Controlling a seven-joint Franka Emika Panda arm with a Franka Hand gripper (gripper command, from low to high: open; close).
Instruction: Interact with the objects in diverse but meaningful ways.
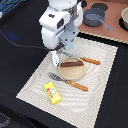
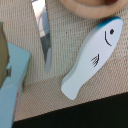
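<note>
the white robot arm [image 1: 57, 25] leans down over the far corner of a beige woven placemat [image 1: 95, 80] that lies on the black bench [image 1: 20, 60]. its end effector [image 1: 59, 54] is low, just above the mat and beside a round wooden plate [image 1: 72, 71]; if it is spread or pressed together i cannot tell, because the arm's body hides the fingers in the exterior view and the wrist view does not show them clearly. on the plate lies a dark red-brown sausage [image 1: 71, 63], along the far side of the plate. a knife with a wooden handle [image 1: 91, 61] lies just past the plate toward the exterior view's right, and a tool with a wooden handle [image 1: 68, 81] lies on the near side of the plate, its metal end pointing to the exterior view's left. a yellow packet with a red mark [image 1: 52, 93] rests flat on the near part of the mat, well apart from the plate. in the wrist view a small white fish-shaped piece [image 2: 92, 57] with a blue tip and a drawn smile lies flat on the mat, near the plate's rim [image 2: 92, 6], and a metal blade [image 2: 44, 35] lies beside it, not touching it. a pale blue thing [image 2: 12, 87] fills one edge of the wrist view, too close to tell its form. on a brown board behind the mat stands a grey pot [image 1: 94, 18].
</note>
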